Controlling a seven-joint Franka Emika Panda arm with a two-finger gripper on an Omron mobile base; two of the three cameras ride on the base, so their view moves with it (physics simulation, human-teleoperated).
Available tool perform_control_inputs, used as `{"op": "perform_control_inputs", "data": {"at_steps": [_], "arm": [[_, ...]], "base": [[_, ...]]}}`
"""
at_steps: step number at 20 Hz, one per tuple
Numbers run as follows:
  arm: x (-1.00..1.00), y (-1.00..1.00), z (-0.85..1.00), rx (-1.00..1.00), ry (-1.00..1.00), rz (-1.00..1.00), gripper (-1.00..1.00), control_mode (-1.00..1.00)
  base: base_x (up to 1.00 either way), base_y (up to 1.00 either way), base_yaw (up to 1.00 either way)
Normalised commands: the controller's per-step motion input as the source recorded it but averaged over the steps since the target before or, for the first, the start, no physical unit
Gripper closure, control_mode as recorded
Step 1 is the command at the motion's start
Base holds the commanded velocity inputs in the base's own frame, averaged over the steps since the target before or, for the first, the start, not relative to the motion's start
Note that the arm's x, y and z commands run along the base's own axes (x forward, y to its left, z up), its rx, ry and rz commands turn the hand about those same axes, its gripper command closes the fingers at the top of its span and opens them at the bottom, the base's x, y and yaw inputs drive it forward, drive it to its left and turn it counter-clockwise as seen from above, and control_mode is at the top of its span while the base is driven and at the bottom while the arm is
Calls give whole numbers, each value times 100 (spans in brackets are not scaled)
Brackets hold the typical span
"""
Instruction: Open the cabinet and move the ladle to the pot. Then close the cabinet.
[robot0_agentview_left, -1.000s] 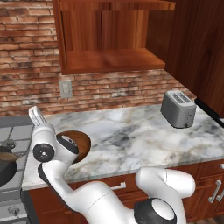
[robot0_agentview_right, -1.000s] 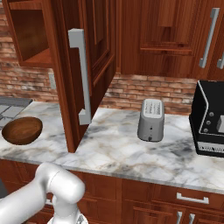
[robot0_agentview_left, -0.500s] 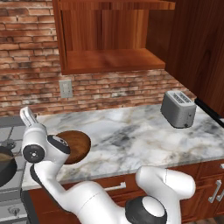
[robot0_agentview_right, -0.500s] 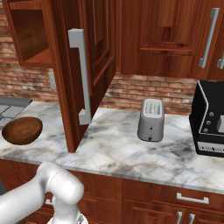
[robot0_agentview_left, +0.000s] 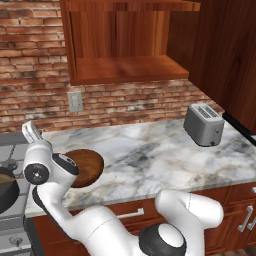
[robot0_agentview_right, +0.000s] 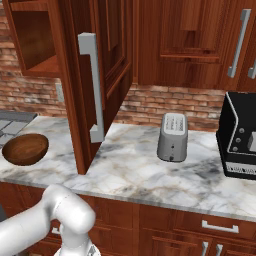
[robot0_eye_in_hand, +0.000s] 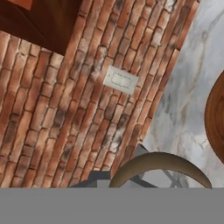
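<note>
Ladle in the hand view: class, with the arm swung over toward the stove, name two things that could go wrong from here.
1. The ladle shows only as a thin curved handle; the wooden bowl, not the pot, sits at the frame's edge, so the ladle might land in the bowl.
2. The cabinet door stands wide open over the counter; the arm could strike it when swinging back.

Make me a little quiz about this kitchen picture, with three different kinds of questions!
1. True or false: the reddish-brown wooden cabinet door with the long silver bar handle stands open.
2. Pick one. What stands on the grey marble counter, to the right of the round brown wooden bowl? A: a silver toaster. B: a blue kettle. C: a green blender.
3. Fill in: in the hand view, the thin grey-brown metal ladle curves in front of a red ____ wall.

Key: 1 true. 2 A. 3 brick.
</note>
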Motion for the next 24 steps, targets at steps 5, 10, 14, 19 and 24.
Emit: {"op": "perform_control_inputs", "data": {"at_steps": [5,10,14,19,24], "arm": [[11,8,-6,-1,0,0,100,-100],[17,27,-17,-2,0,0,100,-100],[22,26,-19,-2,0,0,100,-100],[20,21,-14,-2,0,0,100,-100],[21,24,-15,-2,3,0,100,-100]], "base": [[0,0,0],[0,0,0],[0,0,0],[0,0,0],[0,0,0]]}}
